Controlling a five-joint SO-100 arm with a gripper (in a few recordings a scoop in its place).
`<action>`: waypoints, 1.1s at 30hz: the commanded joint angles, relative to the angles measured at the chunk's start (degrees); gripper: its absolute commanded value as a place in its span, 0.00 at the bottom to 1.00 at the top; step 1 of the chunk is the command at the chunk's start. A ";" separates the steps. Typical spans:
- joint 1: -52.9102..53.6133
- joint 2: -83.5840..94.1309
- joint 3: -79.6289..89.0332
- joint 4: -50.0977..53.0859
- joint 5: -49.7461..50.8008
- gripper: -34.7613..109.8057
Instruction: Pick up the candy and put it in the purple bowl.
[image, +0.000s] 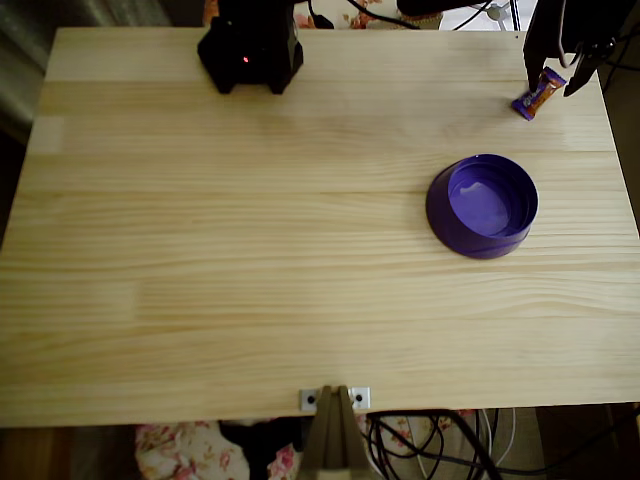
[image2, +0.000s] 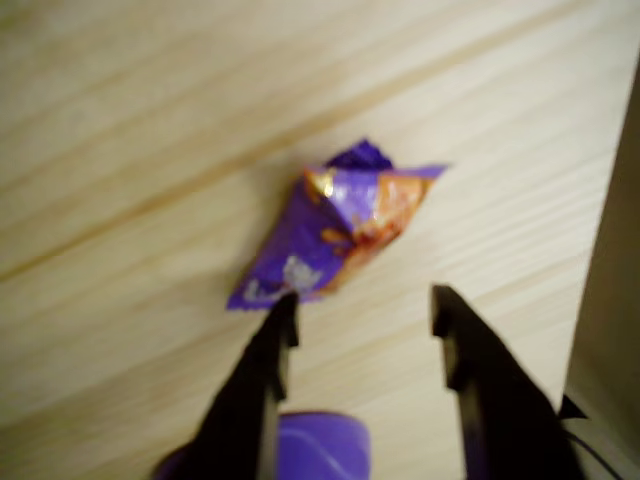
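Where boards meet, pale pine table (image: 250, 260)

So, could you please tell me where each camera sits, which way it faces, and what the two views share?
Overhead view: above the wooden table, looking straight down; the arm's black base at the top edge, the gripper over the candy, the purple bowl below it.
Wrist view: on the arm, looking down past the open gripper at the candy; bowl rim at the bottom.
Shared: gripper, candy, bowl, table.
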 joint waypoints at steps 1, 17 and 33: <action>-1.23 9.05 5.71 0.44 0.62 0.45; -3.60 16.17 15.29 0.35 0.35 0.50; -6.59 13.45 7.82 0.26 0.18 0.42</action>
